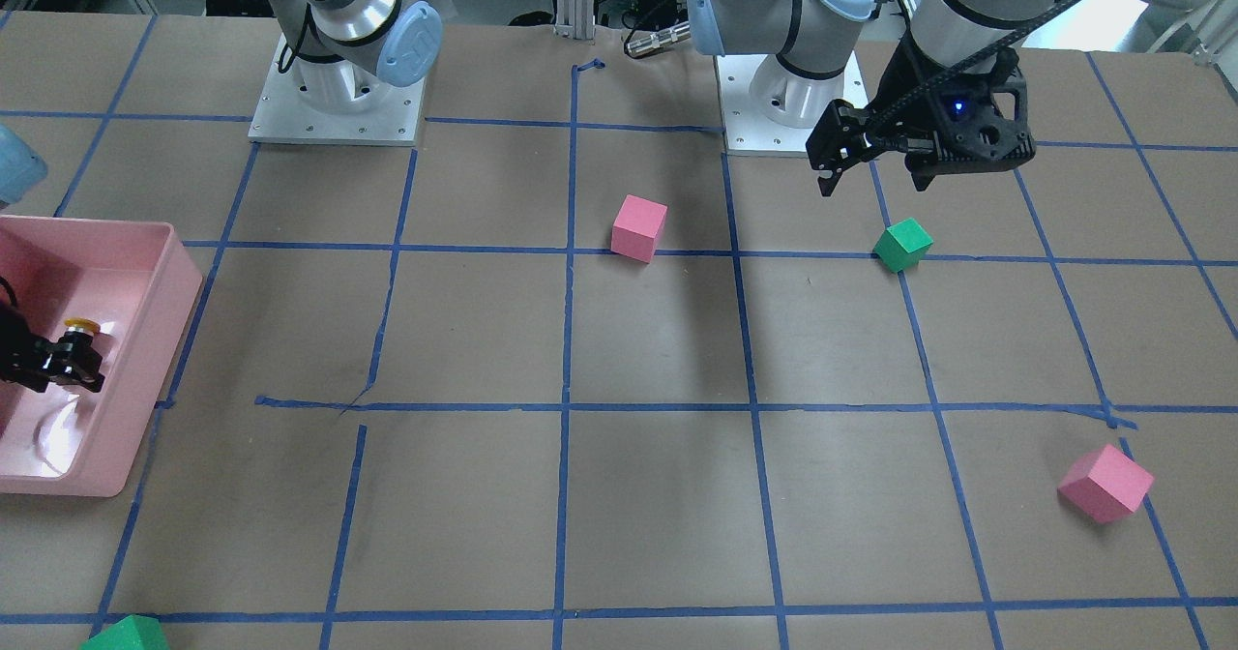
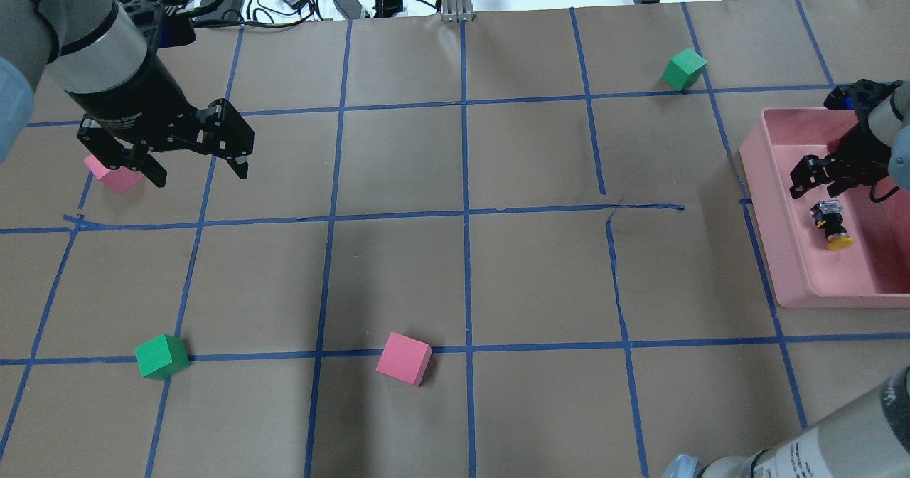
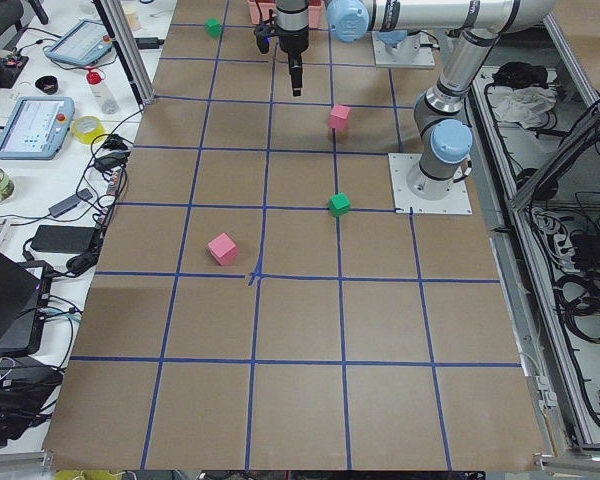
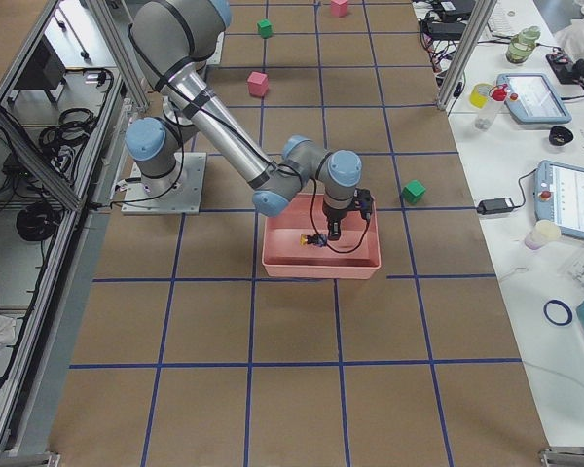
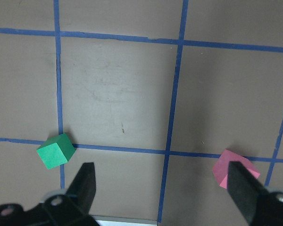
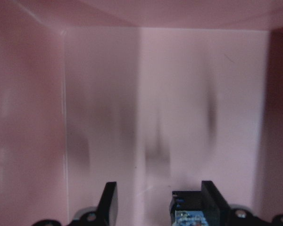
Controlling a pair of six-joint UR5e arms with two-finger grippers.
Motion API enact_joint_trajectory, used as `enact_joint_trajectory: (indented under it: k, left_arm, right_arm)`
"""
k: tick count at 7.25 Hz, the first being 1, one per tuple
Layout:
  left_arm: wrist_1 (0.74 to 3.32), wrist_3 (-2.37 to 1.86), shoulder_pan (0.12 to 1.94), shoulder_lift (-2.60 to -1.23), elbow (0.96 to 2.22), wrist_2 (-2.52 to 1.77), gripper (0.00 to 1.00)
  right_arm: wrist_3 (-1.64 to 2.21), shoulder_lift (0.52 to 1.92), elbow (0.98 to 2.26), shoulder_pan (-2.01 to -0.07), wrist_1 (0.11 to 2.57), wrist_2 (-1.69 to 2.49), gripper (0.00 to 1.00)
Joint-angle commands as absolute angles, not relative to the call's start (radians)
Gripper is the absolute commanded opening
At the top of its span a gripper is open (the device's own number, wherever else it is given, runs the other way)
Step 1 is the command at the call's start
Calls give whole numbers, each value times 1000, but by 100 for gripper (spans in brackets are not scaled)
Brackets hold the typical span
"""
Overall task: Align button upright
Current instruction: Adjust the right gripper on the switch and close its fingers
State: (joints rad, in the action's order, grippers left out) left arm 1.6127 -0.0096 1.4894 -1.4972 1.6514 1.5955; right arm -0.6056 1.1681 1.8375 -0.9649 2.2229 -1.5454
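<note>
Overhead exterior view: a brown table (image 2: 498, 279) crossed by blue tape lines is seen, and a pink tray (image 2: 839, 299) is set at its right edge. The left hand (image 2: 199, 172) is held above the left part of the table with its fingers spread wide and nothing between them. The right hand (image 2: 814, 188) is lowered into the tray. In the right wrist-mounted view its fingers (image 6: 109, 202) are shown apart, so it is not clamped on anything, and a blue-and-black block is seen just beside one finger, with a gap to the other.

Four cubes are scattered on the table. A pink cube (image 2: 404, 358) and a green cube (image 2: 162, 356) are placed on the near side. A second green cube (image 2: 684, 69) is placed on the far side, near the tray. A second pink cube (image 2: 114, 178) is partly hidden behind the left hand.

The button (image 2: 830, 223) is found inside the tray, just beside the right hand's fingertips. It appears to be laid on its side, its yellow cap turned toward the robot's side of the table.
</note>
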Motion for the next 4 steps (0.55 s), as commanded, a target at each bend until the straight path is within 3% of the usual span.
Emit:
enact_joint_trajectory:
  k: [1, 2, 4]
  left_arm:
    - [1614, -6, 1489, -1497, 1652, 1597, 100]
    - [1614, -6, 1489, -1497, 1652, 1598, 100]
    - [1614, -6, 1489, -1497, 1652, 1595, 100]
  right_arm:
    - [-604, 1167, 1841, -965, 2223, -1548, 93]
    - [-604, 1167, 1841, -965, 2223, -1546, 99]
    - [-604, 1187, 1832, -965, 2200, -1551, 100]
